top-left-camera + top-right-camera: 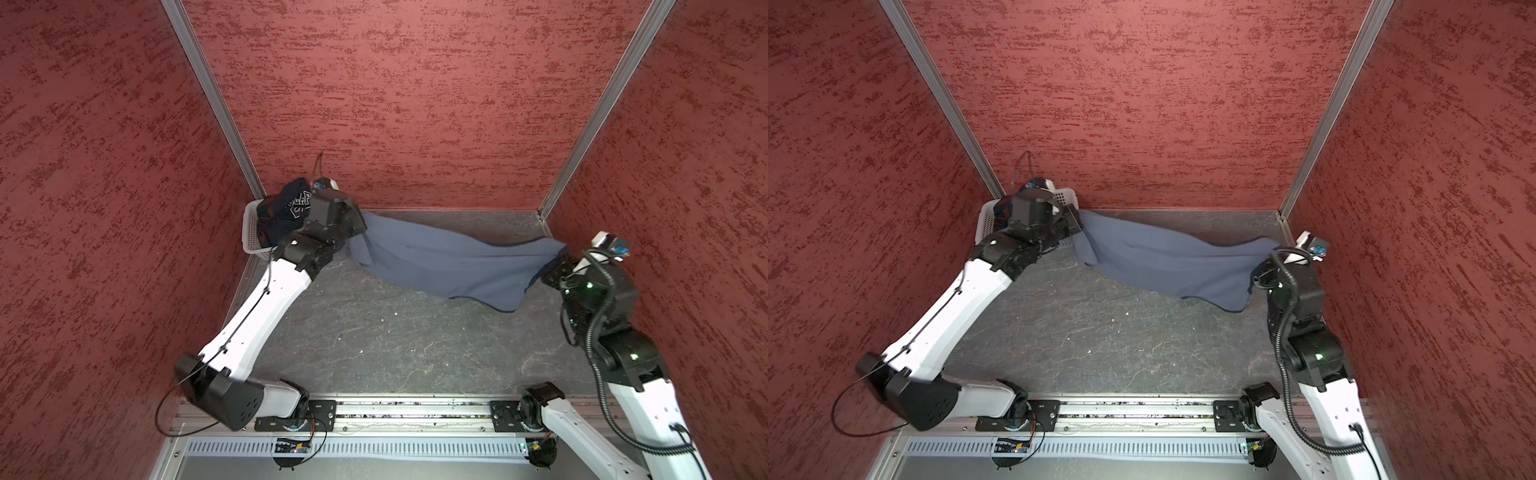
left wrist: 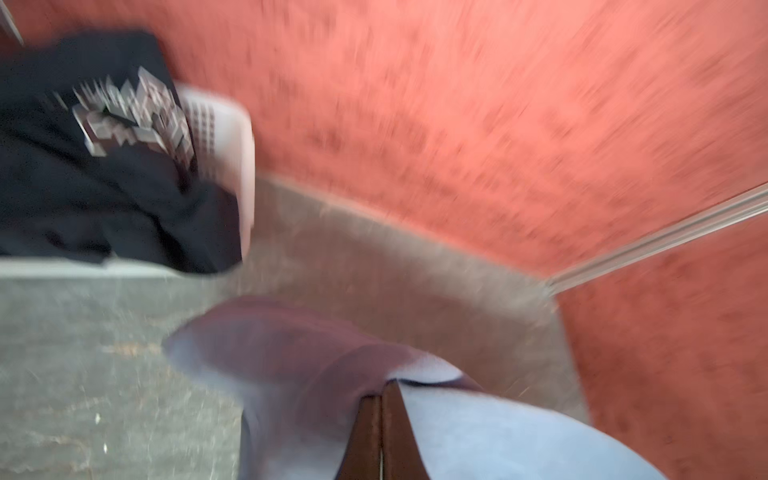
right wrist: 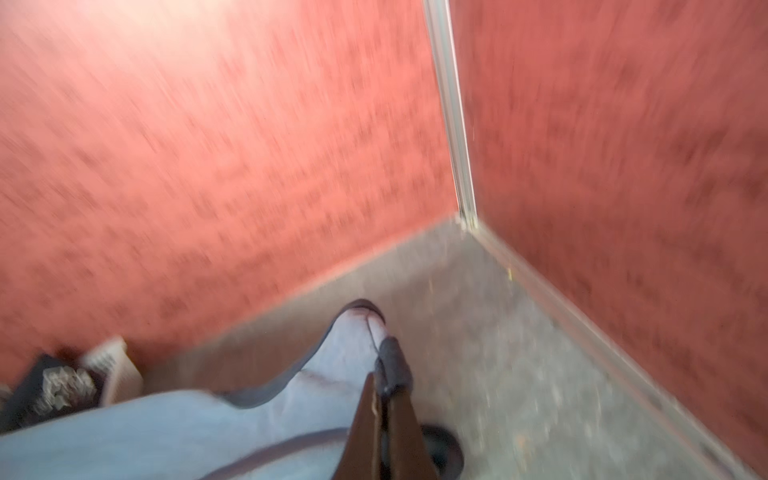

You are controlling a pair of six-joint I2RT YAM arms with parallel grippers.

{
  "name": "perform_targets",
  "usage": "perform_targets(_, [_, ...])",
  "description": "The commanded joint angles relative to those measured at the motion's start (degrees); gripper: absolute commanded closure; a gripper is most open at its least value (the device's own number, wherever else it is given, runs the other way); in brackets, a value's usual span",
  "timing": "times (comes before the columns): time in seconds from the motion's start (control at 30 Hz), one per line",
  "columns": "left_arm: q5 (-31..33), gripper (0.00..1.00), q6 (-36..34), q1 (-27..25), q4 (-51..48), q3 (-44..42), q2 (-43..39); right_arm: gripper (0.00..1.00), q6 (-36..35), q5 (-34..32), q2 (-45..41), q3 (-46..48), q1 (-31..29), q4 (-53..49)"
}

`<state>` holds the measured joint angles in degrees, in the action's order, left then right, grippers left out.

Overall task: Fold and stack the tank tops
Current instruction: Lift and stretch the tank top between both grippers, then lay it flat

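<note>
At the far left corner of the worktop (image 1: 374,345) stands a white perforated basket (image 1: 249,232), close against the red walls (image 1: 395,104). The navy tank top (image 1: 286,208) is bundled inside it, heaped above the rim with white lettering showing; the left wrist view, though blurred, shows the same dark heap (image 2: 83,187) spilling over the basket wall (image 2: 224,124).

Just right of the basket, the left claw (image 2: 381,395) is clenched on the left end of the grey-blue tank top (image 1: 449,262), its two fingers pressed together with cloth bunched over them. In both top views the wrist hides the claw itself.

From there the grey-blue tank top (image 1: 1175,257) stretches rightward across the far part of the worktop as a long sagging band. Its near right corner droops lowest; I cannot tell whether that corner touches the worktop.

At the far right, the right claw (image 3: 384,382) is clenched on the garment's right end, pinching a dark navy-trimmed edge between closed fingers. That view is blurred too, with the basket (image 3: 114,365) and navy tank top (image 3: 37,395) small at the cloth's other end.
</note>
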<state>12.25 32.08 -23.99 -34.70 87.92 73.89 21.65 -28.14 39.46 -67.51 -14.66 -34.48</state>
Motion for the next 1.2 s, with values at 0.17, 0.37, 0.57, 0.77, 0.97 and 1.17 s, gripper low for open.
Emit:
perform_targets(0.17, [-2.5,1.0,-0.4,3.5,-4.7,-4.0,-9.2,1.0,-4.1,1.8,-4.1,-4.1,0.3,0.8])
perform_targets(0.37, [-15.9,1.0,0.4,6.7,-9.0,-5.4,2.0,1.0,-0.2,-2.8,-2.2,5.3,0.4,-2.8])
perform_targets(0.57, [-17.9,1.0,0.6,4.5,-8.3,-3.7,13.1,1.0,-0.2,-6.4,2.6,10.0,1.5,1.9])
perform_targets(0.77, [-17.6,1.0,-1.2,4.0,-6.7,10.2,28.5,1.0,0.6,2.3,17.0,8.2,9.2,11.0])
perform_targets(0.97, [-15.9,0.41,-3.5,3.9,-18.1,35.1,47.8,0.61,1.8,10.9,34.9,0.8,17.0,12.5])
perform_targets(1.17, [-8.2,0.14,-7.6,0.1,-22.8,28.7,39.3,0.15,2.5,17.0,34.1,2.9,17.4,6.9])
